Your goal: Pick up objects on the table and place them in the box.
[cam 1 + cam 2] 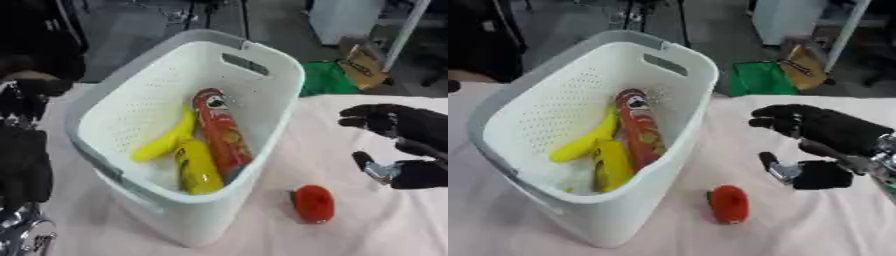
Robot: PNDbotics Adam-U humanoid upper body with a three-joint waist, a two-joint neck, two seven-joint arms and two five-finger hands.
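— Contents of the white basket [262, 107], left eye view?
— A banana [166, 140], a yellow bottle [199, 170] and a red tube [223, 135] are seen inside. The left hand [22, 165] is shown at the edge; its fingers cannot be told.

— Right eye view?
— A red object [730, 203] is seen on the cloth [815, 230], just beside the basket; the right hand [815, 130] is held open near it.

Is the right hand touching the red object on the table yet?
Apart. The right eye view shows bare tablecloth between the right hand and the red object.
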